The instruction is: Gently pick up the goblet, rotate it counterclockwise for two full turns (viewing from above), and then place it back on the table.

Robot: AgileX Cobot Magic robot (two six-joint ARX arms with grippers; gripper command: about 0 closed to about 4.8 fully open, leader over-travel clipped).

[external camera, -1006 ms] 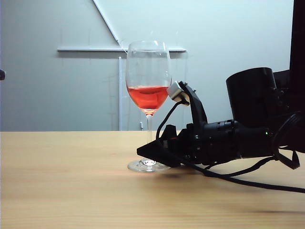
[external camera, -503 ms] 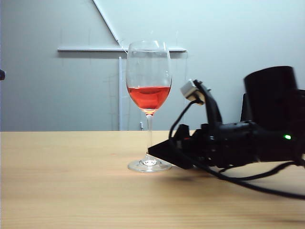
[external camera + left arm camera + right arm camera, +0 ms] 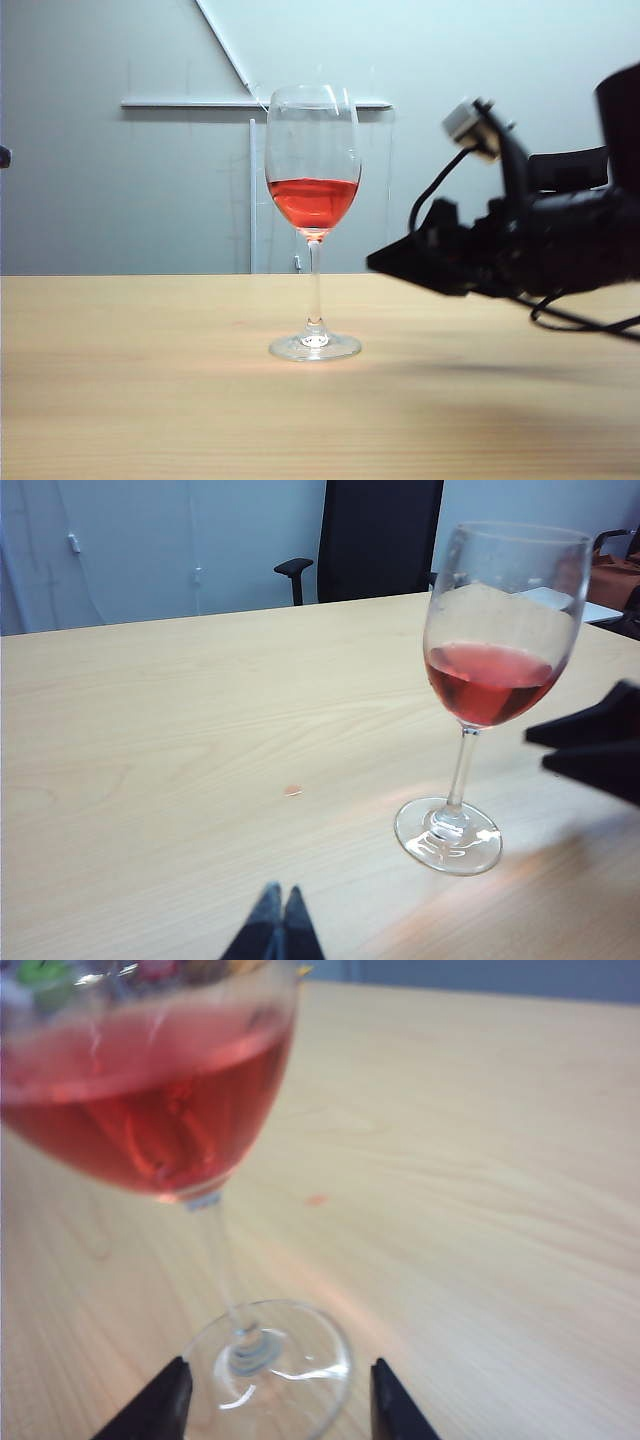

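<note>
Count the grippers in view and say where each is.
2. The right gripper, open, hangs above the table, right of the goblet and clear of it. The left gripper, shut, shows in its wrist view and at the left edge of the exterior view, well away from the goblet.

The right wrist view cuts off the goblet (image 3: 150, 1120) rim and foot edge.

Back wall (image 3: 120, 190): plain pale grey-blue, evenly lit.
Wall fittings: a white horizontal rail (image 3: 190, 103), a slanted white strip (image 3: 222, 45) running up from it, a vertical strip (image 3: 252, 190) below.
Seating: a black office chair (image 3: 375, 540) with an armrest (image 3: 293, 568) beyond the far edge.
Far corner: reddish-brown furniture (image 3: 615, 575), partly cut off.
</note>
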